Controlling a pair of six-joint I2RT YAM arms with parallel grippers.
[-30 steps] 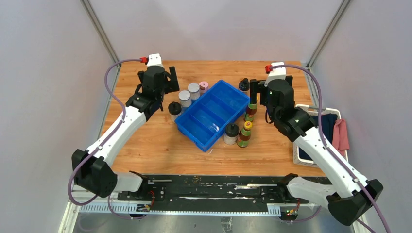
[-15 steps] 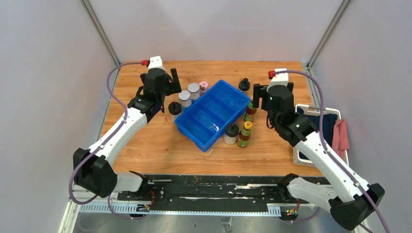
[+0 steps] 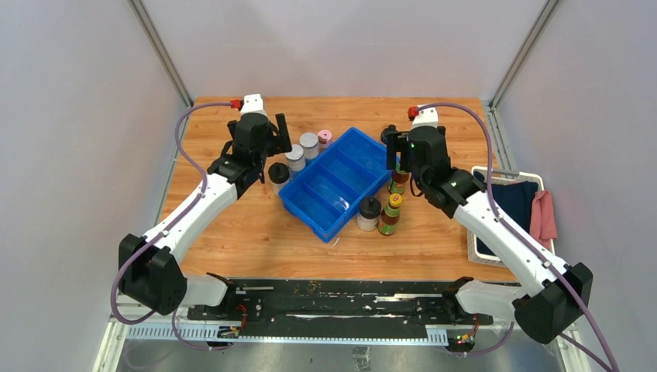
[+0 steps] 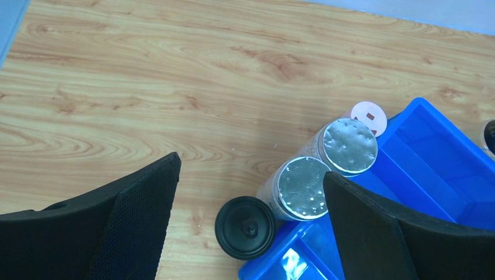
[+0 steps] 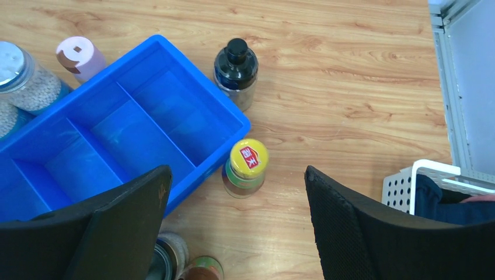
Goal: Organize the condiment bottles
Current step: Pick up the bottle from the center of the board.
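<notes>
Blue tray (image 3: 341, 174) sits diag. on the wood table (image 3: 232, 225). The condiment bottles all stand outside it, in two groups.

Grp 1 is a row along the tray's left long wall, each touching or just beside it. Black-lid jar (image 4: 245, 227) is by the tray's near-left corner, then grey-lid jar (image 4: 303, 188), second grey-lid jar (image 4: 350, 146), and pink-lid jar (image 4: 369, 116) twd the tray's far corner.

Grp 2 is on the tray's right. Black-cap bottle (image 5: 235, 65) is off the far-right corner, near but apart. Yellow-cap bottle (image 5: 248, 163) is upright just beside the right wall. Second tall bottle (image 3: 391, 213) and near black-lid jar (image 3: 369, 213) are close together by the tray's near-right end.

Left gripper (image 4: 251, 166) has its jaws spread wide w/ nothing held. It hangs over grp 1, w/ the black-lid jar and grey-lid jar showing btwn its fingers.

Right gripper (image 5: 236, 169) is also spread wide w/ nothing held. It hangs over the tray's right wall, w/ the yellow-cap bottle btwn its fingers; no contact seen.

White basket (image 5: 403, 178) w/ dark blue cloth (image 3: 519, 198) and pink cloth (image 3: 545, 217) is well right of the tray.
</notes>
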